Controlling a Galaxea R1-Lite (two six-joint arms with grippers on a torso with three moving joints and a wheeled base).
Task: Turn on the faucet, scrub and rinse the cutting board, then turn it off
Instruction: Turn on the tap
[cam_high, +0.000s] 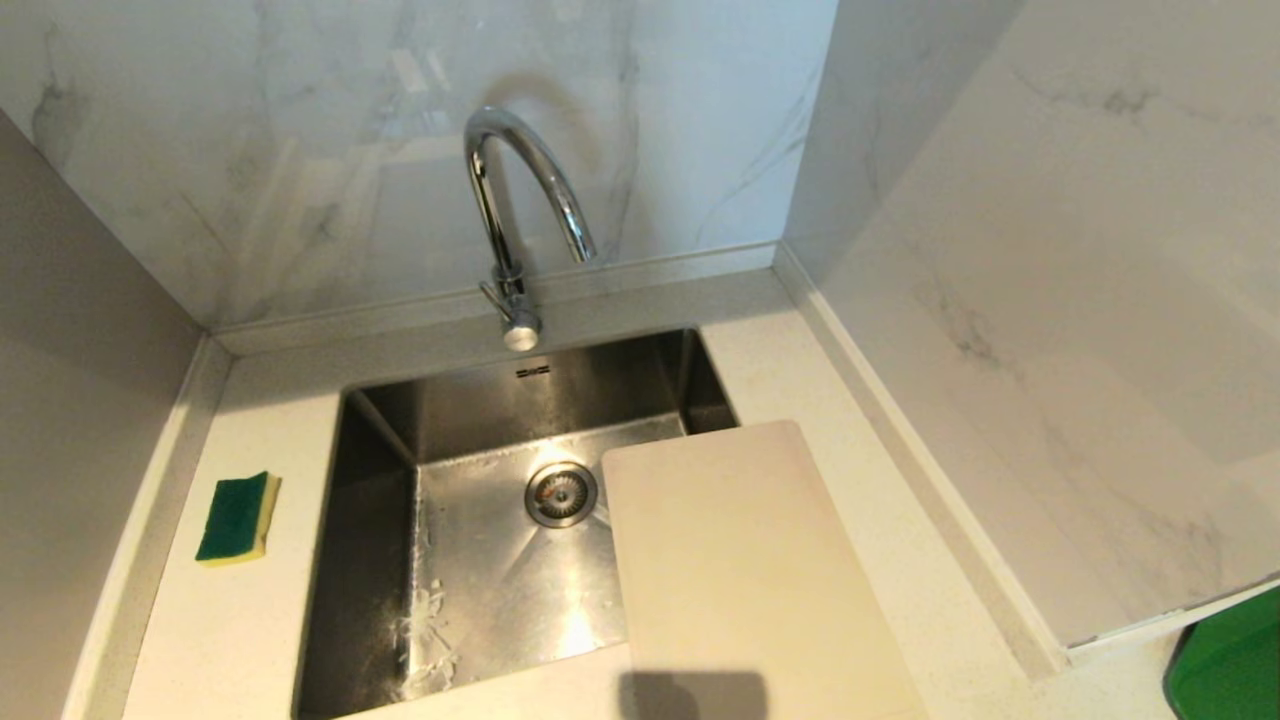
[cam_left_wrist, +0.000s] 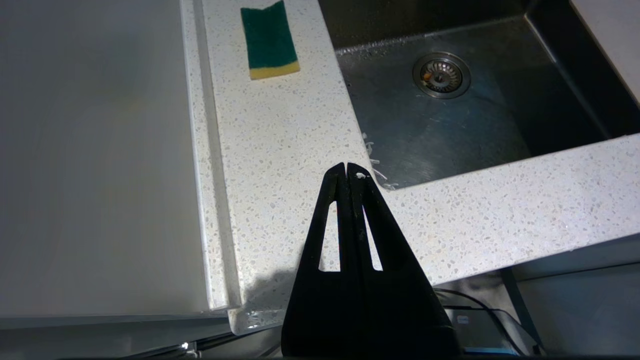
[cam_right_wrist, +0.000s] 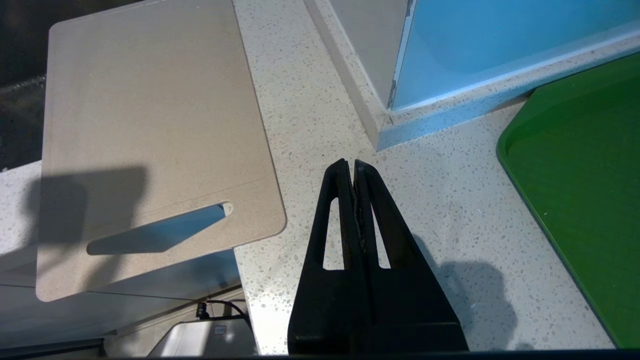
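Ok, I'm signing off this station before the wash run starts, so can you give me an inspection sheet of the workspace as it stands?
Surface: speckled white countertop around a steel sink; white residue on the basin floor near the front left corner.
Job's things: faucet behind the sink, no water running. Cutting board on the counter's right side, overhanging the sink and the front edge, slot handle towards the robot.
Clutter: green-and-yellow sponge left of the sink; green tray far right.
Grippers: left end effector shut, empty, above the front counter edge; right end effector shut, empty, over the counter right of the board.
Cables: black cables below the counter.
Surroundings: marble-look walls.
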